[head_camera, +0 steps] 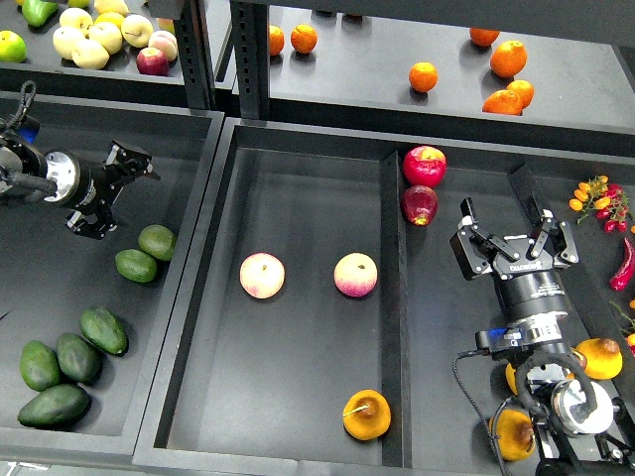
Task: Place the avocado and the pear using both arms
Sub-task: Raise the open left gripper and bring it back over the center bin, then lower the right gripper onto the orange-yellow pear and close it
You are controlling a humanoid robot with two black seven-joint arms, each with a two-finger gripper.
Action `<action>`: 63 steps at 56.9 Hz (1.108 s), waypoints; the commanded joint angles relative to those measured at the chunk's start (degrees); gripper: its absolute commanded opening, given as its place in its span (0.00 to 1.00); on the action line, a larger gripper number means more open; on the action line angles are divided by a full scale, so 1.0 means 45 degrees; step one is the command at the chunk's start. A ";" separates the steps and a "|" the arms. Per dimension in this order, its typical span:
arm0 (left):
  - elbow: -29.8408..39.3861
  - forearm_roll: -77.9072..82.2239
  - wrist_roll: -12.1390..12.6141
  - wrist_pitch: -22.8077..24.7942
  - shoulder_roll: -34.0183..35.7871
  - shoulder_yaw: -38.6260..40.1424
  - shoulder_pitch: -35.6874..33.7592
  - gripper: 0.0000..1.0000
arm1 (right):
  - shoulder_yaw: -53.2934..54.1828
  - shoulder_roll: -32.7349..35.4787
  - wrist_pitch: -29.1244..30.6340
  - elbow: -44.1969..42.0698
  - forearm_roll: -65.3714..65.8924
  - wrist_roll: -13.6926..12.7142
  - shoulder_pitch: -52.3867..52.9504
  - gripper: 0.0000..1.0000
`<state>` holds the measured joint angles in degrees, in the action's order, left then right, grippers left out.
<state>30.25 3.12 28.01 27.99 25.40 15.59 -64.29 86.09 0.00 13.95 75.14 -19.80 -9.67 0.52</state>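
Observation:
Several dark green avocados lie in the left bin; the nearest ones (157, 241) (136, 265) sit just below my left gripper (112, 190), which is open and empty above the bin. A golden pear (367, 415) with a brown stem lies at the front of the middle bin. More pears (598, 358) (513, 433) lie in the right bin, partly hidden by my right arm. My right gripper (509, 236) is open and empty over the right bin, above those pears.
Two pink-yellow apples (262, 275) (355, 275) lie in the middle bin. Two red apples (425, 166) (420, 204) sit by the divider. The back shelf holds oranges (424, 76) and pale apples (91, 38). Chillies (623, 263) lie at the right edge.

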 commanded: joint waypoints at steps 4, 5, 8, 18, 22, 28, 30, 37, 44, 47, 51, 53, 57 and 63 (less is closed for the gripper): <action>0.1479 -0.1298 -0.0002 0.0002 0.0039 0.3663 0.1786 0.97 | -0.0381 0.0000 -0.0541 -0.0097 0.0004 -0.0135 0.0020 1.00; 0.1809 -0.1395 -0.0002 0.0002 0.0039 0.4206 0.2155 0.97 | -0.0517 0.0000 -0.0580 -0.0097 -0.0015 -0.0232 -0.0019 1.00; 0.3132 -0.1494 -0.0002 0.0002 -0.0058 0.6250 0.3750 0.97 | -0.1468 0.0363 -0.0503 -0.0077 0.0004 -0.0796 -0.0116 1.00; 0.5366 -0.1513 -0.0002 0.0002 -0.1210 0.9932 0.7528 0.97 | -0.3291 0.2870 -0.0424 -0.0038 -0.0015 -0.1561 -0.0214 1.00; 0.5874 -0.1513 -0.0002 0.0002 -0.2068 1.1376 0.8679 0.97 | -0.3934 0.3670 -0.0424 -0.0019 -0.0015 -0.1931 -0.0078 1.00; 0.6499 -0.1533 -0.0002 0.0002 -0.3027 1.2882 0.9775 0.98 | -0.4638 0.4452 -0.0405 0.0020 -0.0015 -0.2537 0.0157 1.00; 0.6733 -0.1552 -0.0002 0.0002 -0.3513 1.3369 1.0184 0.98 | -0.5008 0.4822 -0.0405 0.0020 -0.0015 -0.2849 0.0273 1.00; 0.7515 -0.1591 -0.0002 0.0002 -0.4648 1.4504 1.1045 0.98 | -0.6200 0.5820 -0.0054 0.0020 0.0004 -0.3475 0.0742 1.00; 0.8257 -0.1787 -0.0002 0.0002 -0.5645 1.5226 1.1319 0.98 | -0.7586 0.6815 0.0318 0.0020 0.0063 -0.3573 0.1269 1.00; 0.8706 -0.1787 -0.0002 0.0002 -0.5645 1.5481 1.1377 0.98 | -0.8250 0.7225 0.0377 0.0020 0.0102 -0.3651 0.1543 1.00; 0.9175 -0.1806 -0.0002 0.0002 -0.5645 1.5618 1.1533 0.98 | -0.8915 0.7519 0.0377 0.0001 0.0122 -0.3865 0.1855 1.00; 0.9370 -0.1806 -0.0002 0.0002 -0.5645 1.5618 1.1592 0.98 | -0.9189 0.7617 0.0396 0.0001 0.0141 -0.3983 0.1992 1.00; 0.9546 -0.1845 -0.0002 0.0002 -0.5645 1.5521 1.1748 0.98 | -0.9696 0.7734 0.0377 -0.0058 0.0161 -0.4073 0.2246 1.00; 0.9644 -0.1865 -0.0002 0.0002 -0.5645 1.5520 1.2704 0.98 | -1.0653 0.8027 0.0396 -0.0097 0.0862 -0.4073 0.2754 1.00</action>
<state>73.14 -5.15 27.99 28.00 0.01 85.52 -10.77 41.87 34.86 15.72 74.88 -18.80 -27.92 10.96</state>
